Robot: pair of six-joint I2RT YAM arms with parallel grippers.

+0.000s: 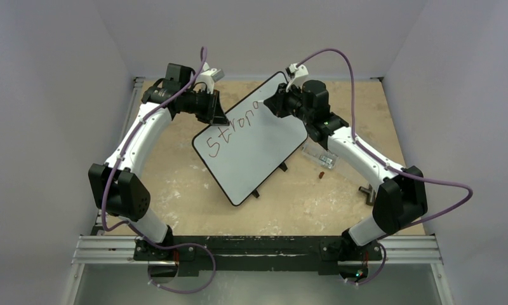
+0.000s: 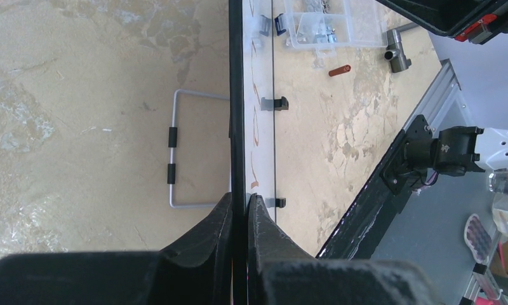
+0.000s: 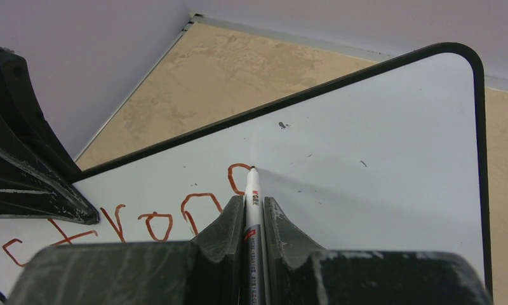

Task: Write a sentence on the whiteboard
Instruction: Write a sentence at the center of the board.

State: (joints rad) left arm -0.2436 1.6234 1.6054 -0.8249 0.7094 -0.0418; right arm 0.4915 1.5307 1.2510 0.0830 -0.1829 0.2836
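Note:
The whiteboard (image 1: 258, 149) lies slanted across the table's middle, white with a thin black rim. My left gripper (image 1: 214, 115) is shut on its upper left edge; in the left wrist view the rim (image 2: 237, 95) runs straight between the fingers of that gripper (image 2: 239, 202). My right gripper (image 3: 247, 204) is shut on a white marker pen (image 3: 252, 197), whose tip touches the board (image 3: 378, 159) at the top of a half-drawn letter. The sentence (image 1: 229, 132) in reddish-brown reads "Stron" plus that partial letter (image 3: 237, 176).
A clear plastic box of metal bits (image 2: 318, 22) sits beyond the board's right side, with a small red cap (image 2: 340, 70) and a grey metal fitting (image 2: 397, 52) near it. A wire stand (image 2: 181, 149) lies under the board's left side. The black base rail (image 1: 258, 244) runs along the near edge.

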